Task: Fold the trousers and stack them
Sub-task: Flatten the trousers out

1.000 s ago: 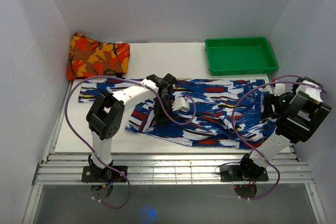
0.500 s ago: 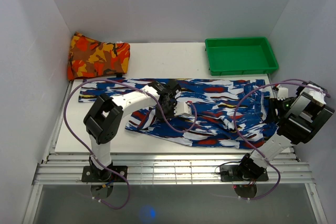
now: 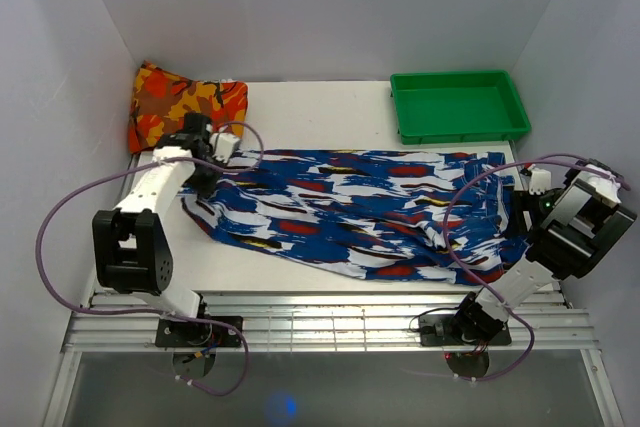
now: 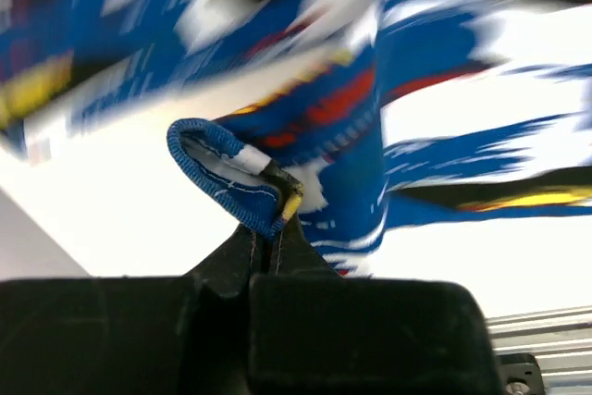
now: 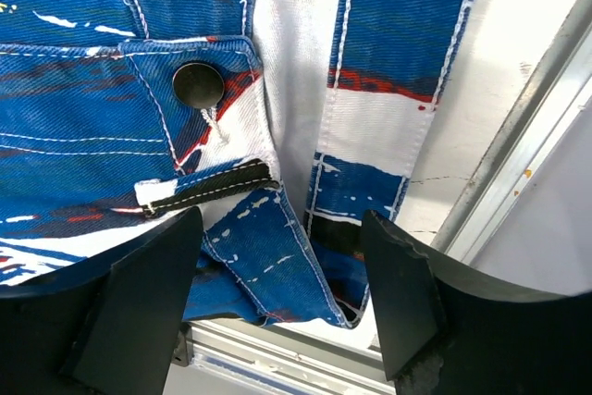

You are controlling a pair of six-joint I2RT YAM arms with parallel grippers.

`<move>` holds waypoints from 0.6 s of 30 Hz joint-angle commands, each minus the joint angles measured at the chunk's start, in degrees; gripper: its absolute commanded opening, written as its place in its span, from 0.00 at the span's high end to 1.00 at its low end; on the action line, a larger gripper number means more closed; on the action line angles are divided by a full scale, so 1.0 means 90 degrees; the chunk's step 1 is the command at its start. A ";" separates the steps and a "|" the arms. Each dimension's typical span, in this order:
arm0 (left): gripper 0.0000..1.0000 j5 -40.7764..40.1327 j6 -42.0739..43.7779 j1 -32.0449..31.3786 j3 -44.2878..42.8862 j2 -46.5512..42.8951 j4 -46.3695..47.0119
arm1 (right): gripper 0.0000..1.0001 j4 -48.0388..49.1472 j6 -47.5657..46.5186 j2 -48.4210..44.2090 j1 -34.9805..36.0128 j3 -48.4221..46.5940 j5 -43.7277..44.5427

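Observation:
The trousers (image 3: 350,209), blue, white and black streaked with red and yellow patches, lie lengthwise across the white table, waist at the right. My left gripper (image 3: 204,165) is at their far left end, just below the orange cloth. The left wrist view shows the left gripper (image 4: 268,228) shut on a blue stitched hem, with the rest of the trousers (image 4: 444,53) blurred behind it. My right gripper (image 3: 520,205) hovers over the waist end. In the right wrist view it (image 5: 282,275) stands open above the trousers' waistband (image 5: 370,136), near a black button (image 5: 198,84), holding nothing.
A folded orange, red and yellow cloth (image 3: 185,107) lies at the back left corner. A green tray (image 3: 458,105) sits at the back right. The metal rail (image 3: 330,312) runs along the table's near edge, and also shows in the right wrist view (image 5: 518,182). White walls close in both sides.
My left gripper shut on a trouser hem near the middle and swept it far left, spreading the leg out. The right arm stayed put; its jaws widened a little.

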State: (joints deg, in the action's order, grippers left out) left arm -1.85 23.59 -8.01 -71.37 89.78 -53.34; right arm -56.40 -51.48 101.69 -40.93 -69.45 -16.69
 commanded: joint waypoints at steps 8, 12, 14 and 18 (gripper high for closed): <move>1.00 -0.0254 -0.0258 0.2227 0.1231 -0.0278 0.0526 | 0.29 -0.0060 -0.0139 -0.0098 -0.0062 0.0266 -0.0616; 1.00 -0.0166 -0.0219 0.2793 0.1182 -0.0044 0.0673 | 0.47 -0.0217 -0.0119 0.0195 -0.0013 0.0061 -0.0558; 1.00 -0.0166 -0.0190 0.2998 0.1143 0.0073 0.0770 | 0.73 -0.0412 -0.0158 0.0283 -0.0033 -0.0192 -0.0684; 1.00 -0.0361 -0.0054 0.3680 0.1134 0.0249 0.1121 | 0.92 -0.0920 -0.0256 0.0215 -0.0130 -0.0622 -0.0968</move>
State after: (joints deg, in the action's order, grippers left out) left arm -2.87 21.78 20.99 -60.10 91.83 -47.48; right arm -60.38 -52.80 104.14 -41.12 -70.30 -21.93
